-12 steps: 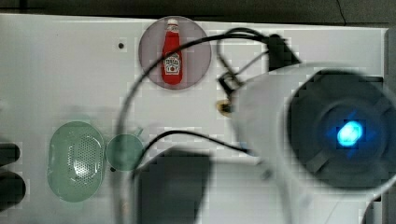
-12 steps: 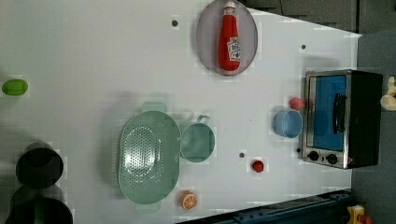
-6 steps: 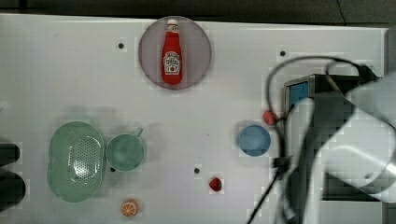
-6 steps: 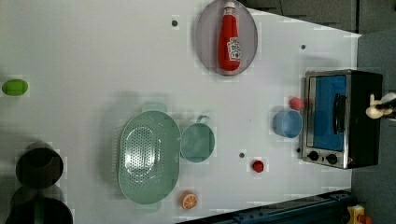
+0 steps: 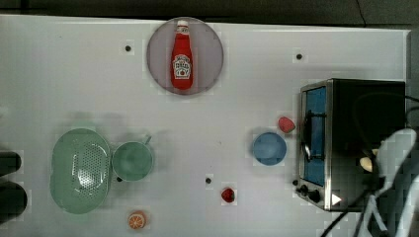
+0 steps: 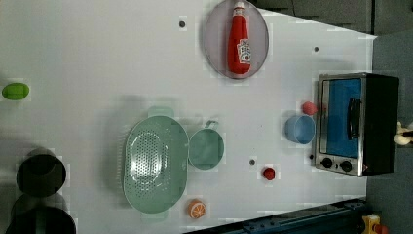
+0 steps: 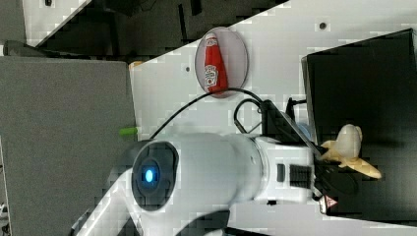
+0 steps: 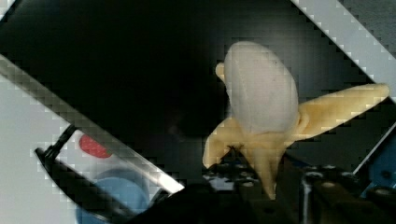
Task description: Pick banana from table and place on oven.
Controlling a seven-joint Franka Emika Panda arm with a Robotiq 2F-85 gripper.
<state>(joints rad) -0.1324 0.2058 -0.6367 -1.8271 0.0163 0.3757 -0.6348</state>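
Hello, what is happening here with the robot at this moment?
The robot arm's gripper holds a half-peeled banana over the black top of the oven, which stands at the edge of the white table. Whether the banana touches the oven top, I cannot tell. On the table in front of the oven door are a blue bowl and a strawberry. A ketchup bottle lies on a plate further away.

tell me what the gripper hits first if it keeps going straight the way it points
Most likely the oven's black top: the gripper holds the banana over it. How much gap remains is unclear.
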